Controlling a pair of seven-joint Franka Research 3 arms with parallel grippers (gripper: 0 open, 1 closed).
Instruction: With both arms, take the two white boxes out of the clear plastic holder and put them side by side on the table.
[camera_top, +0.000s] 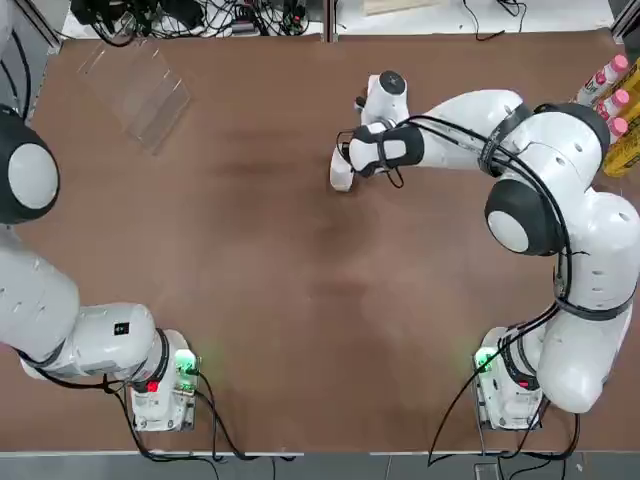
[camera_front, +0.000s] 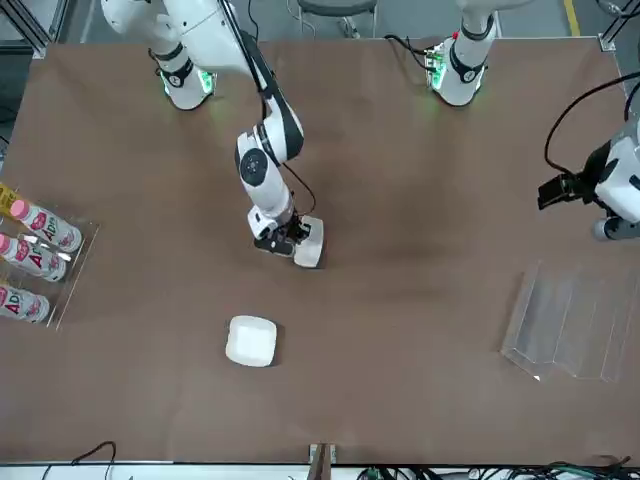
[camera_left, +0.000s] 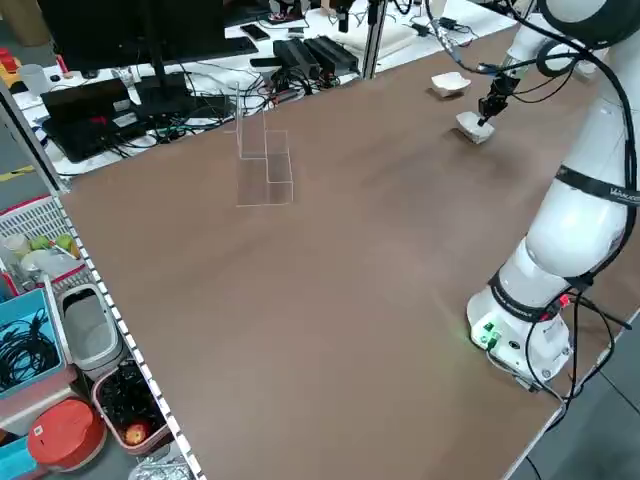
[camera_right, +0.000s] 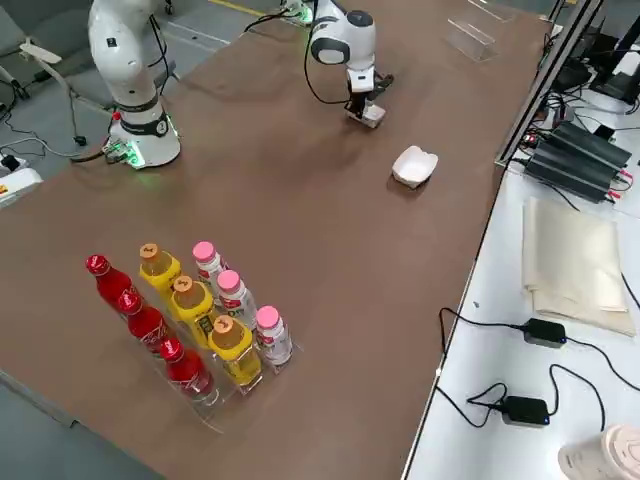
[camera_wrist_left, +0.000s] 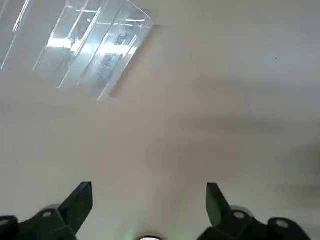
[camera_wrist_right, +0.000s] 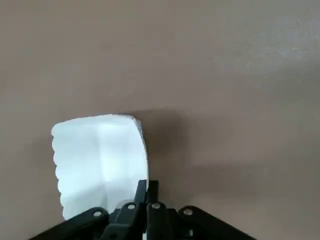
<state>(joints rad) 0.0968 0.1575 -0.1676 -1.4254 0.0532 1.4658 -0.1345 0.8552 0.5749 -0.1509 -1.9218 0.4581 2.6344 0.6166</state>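
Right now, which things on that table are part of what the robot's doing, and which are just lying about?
Part of the job:
- white box, beside the shut right gripper
- second white box, lying apart
- clear plastic holder, empty
- left gripper, open, moving

Just lying about:
- rack of bottles
- cables

Matt brown table (camera_top: 250, 300), glinting clear plastic holder (camera_top: 140, 85), smooth matt white boxes (camera_front: 251, 340).

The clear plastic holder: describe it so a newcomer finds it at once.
Start from the brown table and go to its far corner on the left arm's side. The clear plastic holder sits there alone, empty; only its glinting edges show, unlike the bottle-filled rack.
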